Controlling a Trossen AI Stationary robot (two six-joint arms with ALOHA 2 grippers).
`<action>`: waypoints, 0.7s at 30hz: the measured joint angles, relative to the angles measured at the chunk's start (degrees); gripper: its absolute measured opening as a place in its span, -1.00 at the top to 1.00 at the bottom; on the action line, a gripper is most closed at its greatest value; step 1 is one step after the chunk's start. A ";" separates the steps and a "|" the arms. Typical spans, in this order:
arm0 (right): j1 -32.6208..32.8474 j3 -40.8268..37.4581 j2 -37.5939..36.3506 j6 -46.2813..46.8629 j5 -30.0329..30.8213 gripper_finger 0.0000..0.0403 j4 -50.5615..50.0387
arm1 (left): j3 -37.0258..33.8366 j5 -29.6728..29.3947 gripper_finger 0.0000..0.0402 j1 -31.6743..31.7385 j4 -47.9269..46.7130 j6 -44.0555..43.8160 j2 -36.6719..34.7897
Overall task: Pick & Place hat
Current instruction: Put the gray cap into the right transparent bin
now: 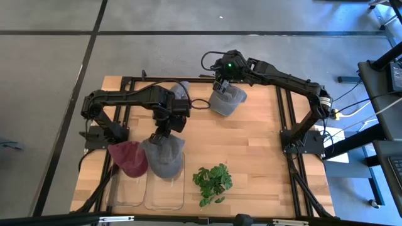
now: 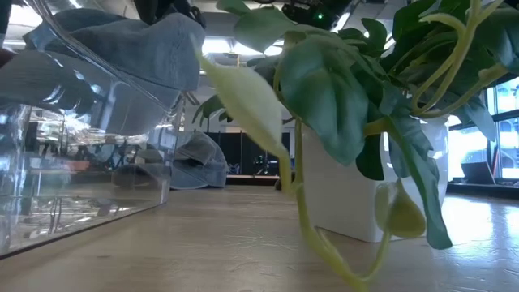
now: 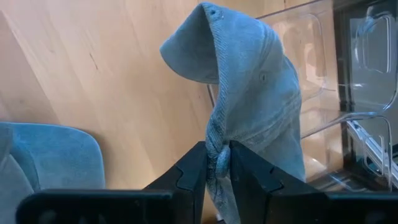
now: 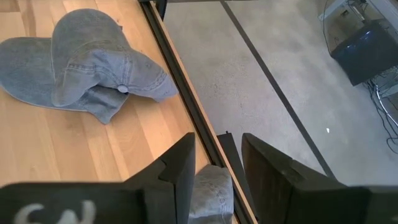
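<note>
On the table [image 1: 251, 157], two clear bins [image 1: 151, 191] stand side by side at the front left corner. A red hat [image 1: 129, 157] lies over the back edge of the left bin, and a grey hat [image 1: 164, 157] lies over the back edge of the right bin, touching the red one. The left gripper [image 1: 158, 137] sits on the grey hat's back part, fingers pinching a fold of it. A plant [image 1: 212, 182] stands just right of the bins, near the front edge. Another hat [image 1: 227, 99] lies at the table's back edge, right of centre, under the right gripper [image 1: 220, 86]. A fourth hat [image 1: 180, 91] lies left of it, behind the left arm [image 1: 125, 100].
</note>
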 joint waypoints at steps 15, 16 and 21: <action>0.00 0.00 0.00 0.02 0.00 0.35 0.02 | -0.02 -0.10 0.29 0.01 -0.33 2.21 -0.02; 0.00 0.00 0.00 0.02 0.00 0.35 0.02 | -0.02 -0.22 0.28 0.01 -0.44 2.97 -0.02; 0.00 0.00 -0.02 0.10 -0.05 0.35 0.02 | 1.43 -2.82 0.28 2.48 -0.35 1.04 -1.85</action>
